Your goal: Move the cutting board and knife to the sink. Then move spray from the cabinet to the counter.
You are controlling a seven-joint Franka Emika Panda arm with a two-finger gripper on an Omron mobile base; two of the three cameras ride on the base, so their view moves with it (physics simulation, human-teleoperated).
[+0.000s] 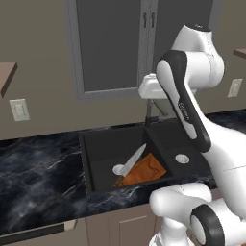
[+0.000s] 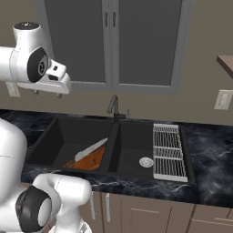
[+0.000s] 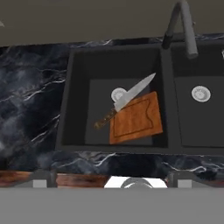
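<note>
Your cutting board [image 3: 134, 118] and knife [image 3: 127, 99] are both down in the sink's [image 1: 93, 158] left basin, board toward its front right corner, knife lying across the board's corner with the blade over the drain. Your gripper [image 3: 111, 178] hangs above, fingers spread, holding nothing

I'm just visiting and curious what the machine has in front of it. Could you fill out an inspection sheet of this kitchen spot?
Surface: black veined counter around a double sink.
Job's things: cutting board in the left basin; knife lying across it, blade over the drain.
Clutter: drying rack at the sink's right side.
Grippers: gripper open, raised above the sink, holding nothing.
Cables: nothing seen.
Surroundings: faucet, grey glass-fronted cabinet, wall outlets.
</note>
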